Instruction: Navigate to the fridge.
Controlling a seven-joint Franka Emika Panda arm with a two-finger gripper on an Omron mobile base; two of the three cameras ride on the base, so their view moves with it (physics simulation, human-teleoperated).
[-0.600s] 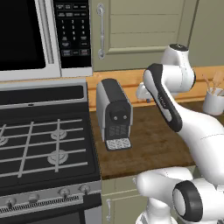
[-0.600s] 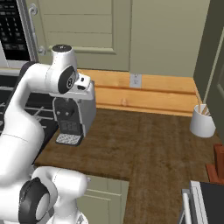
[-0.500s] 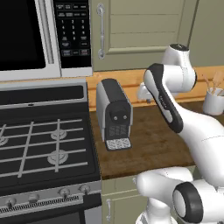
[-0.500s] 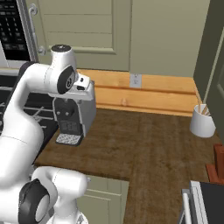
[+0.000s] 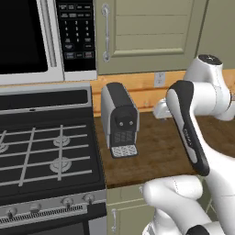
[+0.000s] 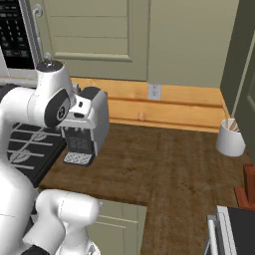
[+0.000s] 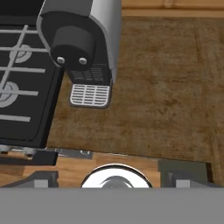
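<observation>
The fridge is out of view. My arm is folded over the wooden counter [image 6: 169,164], with the hand beside a grey coffee machine [image 5: 119,117]. The gripper [image 7: 113,178] looks down at the counter just in front of that machine [image 7: 83,39]. Its dark fingertips [image 7: 40,178] stand far apart at the bottom of the hand view, open, with nothing between them.
A black gas stove [image 5: 41,147] sits left of the coffee machine, under a microwave with a black keypad [image 5: 75,32]. Olive-green cabinet doors [image 6: 99,35] hang above the counter. A white utensil cup [image 6: 230,139] stands at the far right by a dark tall panel [image 6: 244,60].
The arm's upper joints have drawn back a little toward the base. The stove, coffee machine and counter have barely shifted in either base view.
</observation>
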